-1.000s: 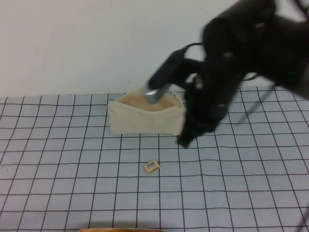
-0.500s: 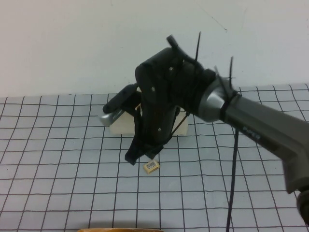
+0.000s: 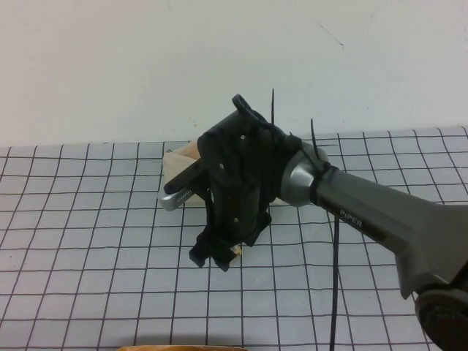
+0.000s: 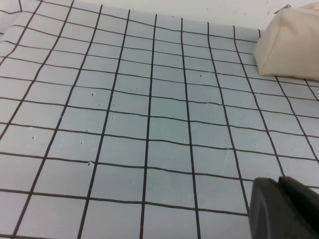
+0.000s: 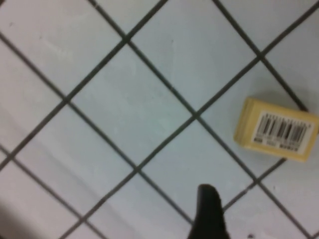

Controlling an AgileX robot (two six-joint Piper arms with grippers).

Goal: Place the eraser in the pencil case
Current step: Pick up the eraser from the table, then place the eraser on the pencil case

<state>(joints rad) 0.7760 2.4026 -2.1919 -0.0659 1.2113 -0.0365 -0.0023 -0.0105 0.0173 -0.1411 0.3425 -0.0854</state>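
Note:
The eraser (image 5: 276,129), a small yellow block with a white barcode label, lies flat on the gridded mat. In the high view only a sliver of the eraser (image 3: 236,251) shows beside my right gripper (image 3: 212,259), which is open, empty and low over the mat just left of it. One dark fingertip (image 5: 207,209) shows in the right wrist view, apart from the eraser. The cream pencil case (image 3: 178,158) stands behind the right arm, mostly hidden; it also shows in the left wrist view (image 4: 291,47). My left gripper (image 4: 284,209) hangs above bare mat, well away from the case.
The gridded mat (image 3: 88,241) covers the table up to a white wall (image 3: 110,66). The right arm (image 3: 365,212) stretches in from the lower right across the mat's middle. A tan edge (image 3: 175,347) shows at the bottom of the high view.
My right arm swung from beside the pencil case's right end forward and left, and came down over the eraser, now covering most of it and the case.

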